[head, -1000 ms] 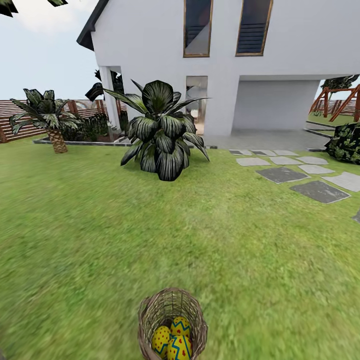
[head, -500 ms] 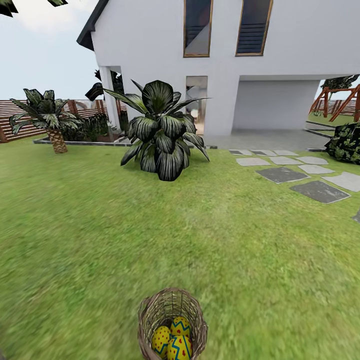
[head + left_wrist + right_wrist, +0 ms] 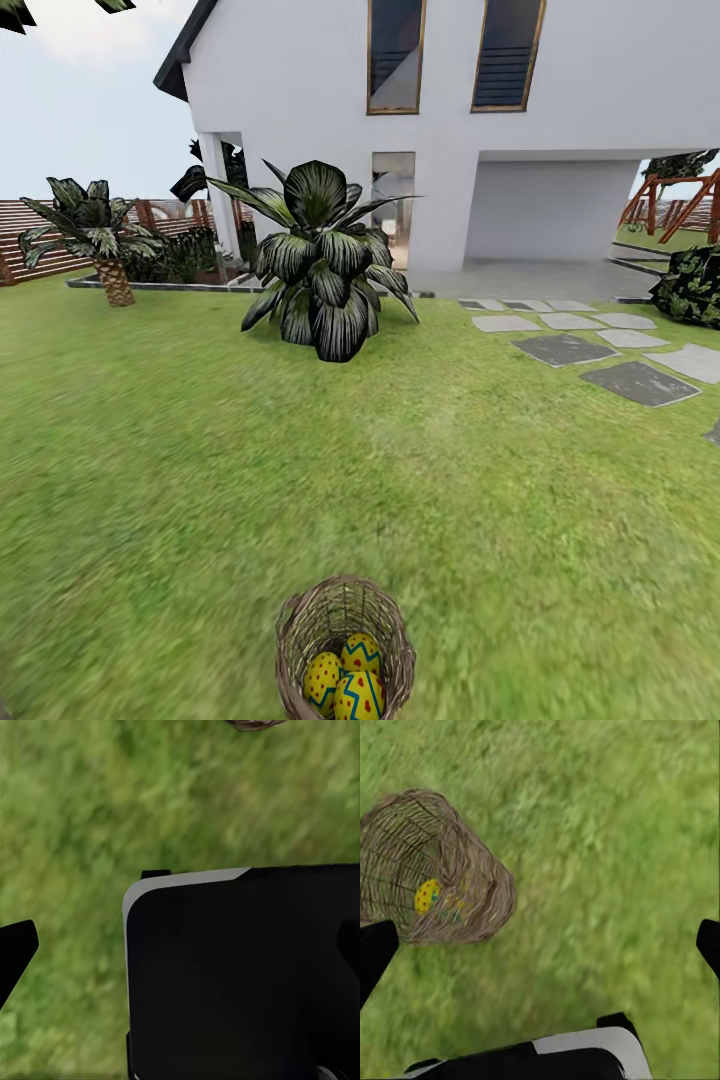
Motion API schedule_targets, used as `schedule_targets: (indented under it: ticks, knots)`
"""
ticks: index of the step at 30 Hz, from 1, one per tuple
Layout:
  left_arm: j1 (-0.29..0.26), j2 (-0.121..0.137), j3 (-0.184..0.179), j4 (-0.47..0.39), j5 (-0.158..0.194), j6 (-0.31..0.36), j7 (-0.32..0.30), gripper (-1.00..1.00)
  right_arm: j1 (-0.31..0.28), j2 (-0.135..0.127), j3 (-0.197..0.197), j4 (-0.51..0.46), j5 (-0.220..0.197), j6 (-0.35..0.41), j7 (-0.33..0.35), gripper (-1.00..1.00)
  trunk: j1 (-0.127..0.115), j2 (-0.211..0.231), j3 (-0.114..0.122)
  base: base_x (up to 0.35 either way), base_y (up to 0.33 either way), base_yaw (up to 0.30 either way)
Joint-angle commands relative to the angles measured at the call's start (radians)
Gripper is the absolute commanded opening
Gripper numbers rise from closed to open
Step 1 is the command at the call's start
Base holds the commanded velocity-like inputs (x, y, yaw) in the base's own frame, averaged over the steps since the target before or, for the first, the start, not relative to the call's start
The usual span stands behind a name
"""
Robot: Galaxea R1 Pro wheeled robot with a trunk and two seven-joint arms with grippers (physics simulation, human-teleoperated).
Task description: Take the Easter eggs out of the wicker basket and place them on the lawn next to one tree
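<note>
The wicker basket (image 3: 291, 622) stands on the lawn (image 3: 200, 450) at the bottom middle of the head view. Three Easter eggs lie inside it, yellow with blue zigzags and red dots: one on the left (image 3: 321, 681), one behind (image 3: 362, 654), one in front (image 3: 359, 698). In the right wrist view the basket (image 3: 442, 862) sits off to one side of my open right gripper (image 3: 540, 949), an egg (image 3: 426, 896) showing through the weave. My left gripper (image 3: 180, 949) is open over the robot's black body, a sliver of basket rim (image 3: 253, 723) beyond. The tree's leaves poke into the top-left corner of the head view.
A big dark leafy shrub (image 3: 322, 262) stands mid-lawn ahead. A short palm (image 3: 98, 235) and a slatted fence (image 3: 35, 232) are at far left. The white house (image 3: 450, 120) is behind, grey stepping stones (image 3: 600, 355) at right, and a bush (image 3: 692, 285) at the right edge.
</note>
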Motion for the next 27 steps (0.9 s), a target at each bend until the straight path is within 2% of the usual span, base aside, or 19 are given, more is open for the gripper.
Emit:
schedule_targets:
  ticks: [1, 2, 3, 5, 9, 13, 15, 17, 18, 21, 22, 24, 25, 26, 27]
  knots:
    - [-0.001, 0.0, -0.001, 0.001, -0.001, -0.003, -0.002, 1.0, 0.009, 0.043, -0.034, -0.129, 0.03, 0.072, 0.001, 1.0, 0.0, -0.001, -0.001, 0.0, 0.0, 0.0]
    - [-0.001, 0.0, -0.001, 0.001, -0.001, -0.003, -0.002, 1.0, 0.012, 0.064, -0.051, -0.189, 0.051, 0.103, 0.0, 1.0, 0.0, -0.001, -0.001, 0.0, 0.0, 0.0]
    - [-0.001, 0.0, -0.001, 0.001, -0.001, -0.003, -0.002, 1.0, 0.017, 0.107, -0.09, -0.305, 0.096, 0.173, -0.002, 1.0, 0.0, -0.001, -0.001, 0.0, 0.0, 0.0]
    - [-0.001, 0.0, -0.001, 0.001, -0.001, -0.003, -0.002, 1.0, 0.02, 0.148, -0.136, -0.419, 0.14, 0.265, -0.002, 1.0, 0.0, -0.001, -0.001, 0.0, 0.0, 0.0]
    - [-0.001, 0.0, -0.001, 0.001, -0.001, -0.003, -0.003, 1.0, 0.017, 0.174, -0.167, -0.499, 0.177, 0.373, -0.004, 1.0, 0.0, -0.001, -0.001, 0.0, 0.0, 0.0]
    - [-0.001, 0.0, -0.001, 0.001, -0.001, -0.003, -0.003, 1.0, 0.002, 0.181, -0.176, -0.525, 0.194, 0.447, -0.007, 1.0, 0.0, -0.001, -0.001, 0.0, 0.0, 0.0]
    - [-0.001, 0.0, -0.001, 0.001, -0.001, -0.003, -0.003, 1.0, -0.015, 0.182, -0.177, -0.529, 0.202, 0.472, -0.014, 1.0, 0.0, -0.001, -0.001, 0.0, 0.0, 0.0]
    - [-0.001, 0.0, -0.001, 0.001, -0.001, -0.003, -0.003, 1.0, -0.063, 0.183, -0.165, -0.533, 0.239, 0.508, -0.051, 1.0, 0.0, -0.001, -0.001, 0.0, 0.0, 0.0]
    - [-0.001, 0.0, -0.001, 0.001, -0.001, -0.003, -0.003, 1.0, -0.101, 0.184, -0.139, -0.534, 0.28, 0.532, -0.086, 1.0, 0.0, -0.001, -0.001, 0.0, 0.0, 0.0]
    - [-0.001, 0.0, 0.0, 0.001, -0.001, -0.003, -0.003, 1.0, -0.148, 0.187, -0.07, -0.534, 0.342, 0.566, -0.139, 1.0, 0.0, -0.001, -0.001, 0.0, 0.0, 0.0]
    - [-0.001, 0.0, 0.001, 0.0, 0.0, -0.003, -0.003, 1.0, -0.171, 0.189, -0.016, -0.534, 0.369, 0.586, -0.175, 1.0, 0.0, -0.001, -0.001, 0.0, 0.0, 0.0]
    - [-0.001, 0.0, 0.002, 0.0, 0.0, -0.003, -0.004, 1.0, -0.195, 0.191, 0.038, -0.533, 0.385, 0.603, -0.219, 1.0, 0.0, -0.001, -0.001, 0.0, 0.0, 0.0]
    - [-0.001, 0.0, 0.003, 0.0, 0.0, -0.003, -0.004, 1.0, -0.224, 0.193, 0.09, -0.528, 0.395, 0.616, -0.27, 1.0, 0.0, -0.001, -0.001, 0.0, 0.0, 0.0]
    - [-0.001, 0.0, 0.003, 0.0, 0.001, -0.003, -0.004, 1.0, -0.24, 0.194, 0.116, -0.524, 0.399, 0.623, -0.297, 1.0, 0.0, -0.001, -0.001, 0.0, 0.0, 0.0]
    - [-0.001, 0.0, 0.003, 0.0, 0.001, -0.003, -0.004, 1.0, -0.272, 0.196, 0.167, -0.509, 0.403, 0.636, -0.352, 1.0, 0.0, -0.001, -0.001, 0.0, 0.0, 0.0]
